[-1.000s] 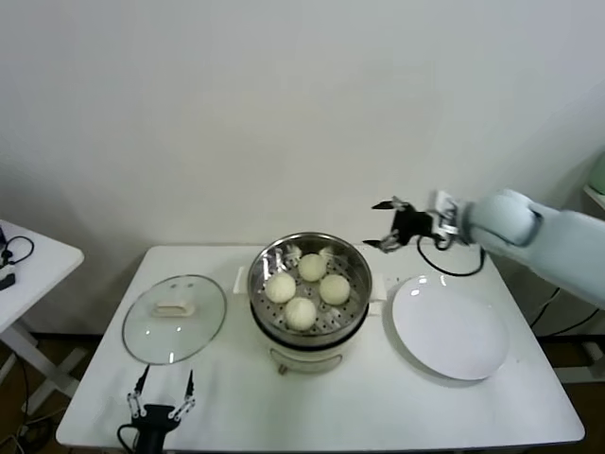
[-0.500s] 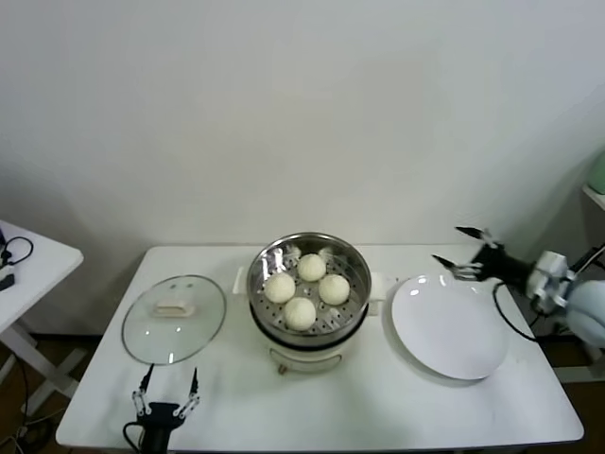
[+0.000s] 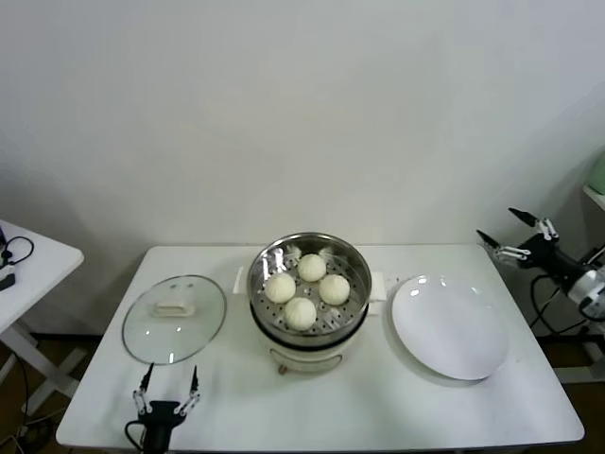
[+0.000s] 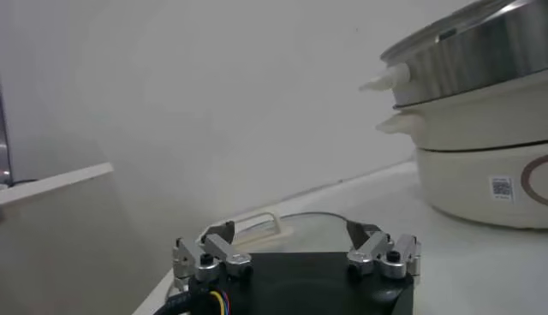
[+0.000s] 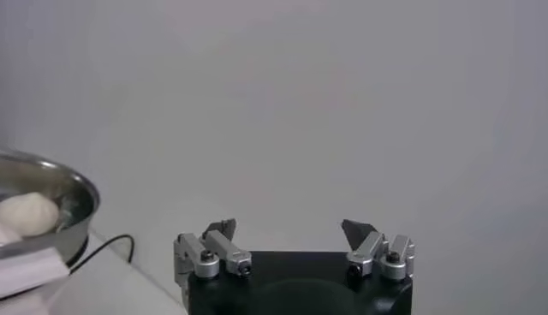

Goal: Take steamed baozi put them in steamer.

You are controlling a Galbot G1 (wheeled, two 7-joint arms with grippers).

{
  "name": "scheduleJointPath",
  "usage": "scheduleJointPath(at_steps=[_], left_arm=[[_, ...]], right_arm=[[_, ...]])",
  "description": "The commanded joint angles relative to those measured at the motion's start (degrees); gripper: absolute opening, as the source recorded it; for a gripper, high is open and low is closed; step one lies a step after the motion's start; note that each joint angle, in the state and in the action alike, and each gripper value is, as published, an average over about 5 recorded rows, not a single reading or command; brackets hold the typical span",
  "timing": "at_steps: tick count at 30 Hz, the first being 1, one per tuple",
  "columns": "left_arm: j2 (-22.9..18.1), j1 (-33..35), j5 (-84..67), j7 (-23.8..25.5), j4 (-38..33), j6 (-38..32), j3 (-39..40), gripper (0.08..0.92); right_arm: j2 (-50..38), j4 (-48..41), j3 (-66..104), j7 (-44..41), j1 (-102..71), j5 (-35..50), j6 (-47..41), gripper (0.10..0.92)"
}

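Several cream-white baozi lie in the shiny steel steamer on its cream pot base at the table's middle. One baozi and the steamer rim show in the right wrist view. My right gripper is open and empty, held in the air past the table's right edge, far from the steamer. My left gripper is open and empty at the table's front left edge, in front of the glass lid; it also shows in the left wrist view, with the steamer off to one side.
A flat glass lid lies left of the steamer. A bare white plate lies right of it. A second white table stands at far left. Cables hang at the right edge.
My right gripper has swung from beside the steamer, over the plate, out past the table's right edge, open and empty throughout. The left gripper and the baozi have not moved.
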Motion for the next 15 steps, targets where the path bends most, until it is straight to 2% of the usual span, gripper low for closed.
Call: scheduleJointPath(at_steps=[1,4,5,10,15], left_arm=[[-0.15,-0.54,0.29,-0.02,0.60,-0.06,0.03,0.823],[-0.21,-0.41,0.65,0.02,0.21,-0.01,0.01,0.823],[-0.23,-0.27,0.71,0.05,-0.02,-0.02,0.03,0.823],[-0.14,0.70,0.67,0.17,-1.10,-0.04,0.08,0.823],[0.02,0.84,0.45,0.22,-1.29,-0.24,-0.12,0.823]], right_arm=[[4.44,-4.30,20.91,2.86,-23.56,3.51,7.84,0.823],[16.78,-5.15,59.88,3.48,-56.27,-1.36,3.24,0.823],[20.08,-4.86,65.39,3.65,-60.73,-3.14,1.73,0.823],[28.12,-0.70,74.65,2.84,-71.21,-5.65,-0.11,0.823],[33.02,1.93,80.75,0.87,-80.13,-6.76,2.74,0.823]])
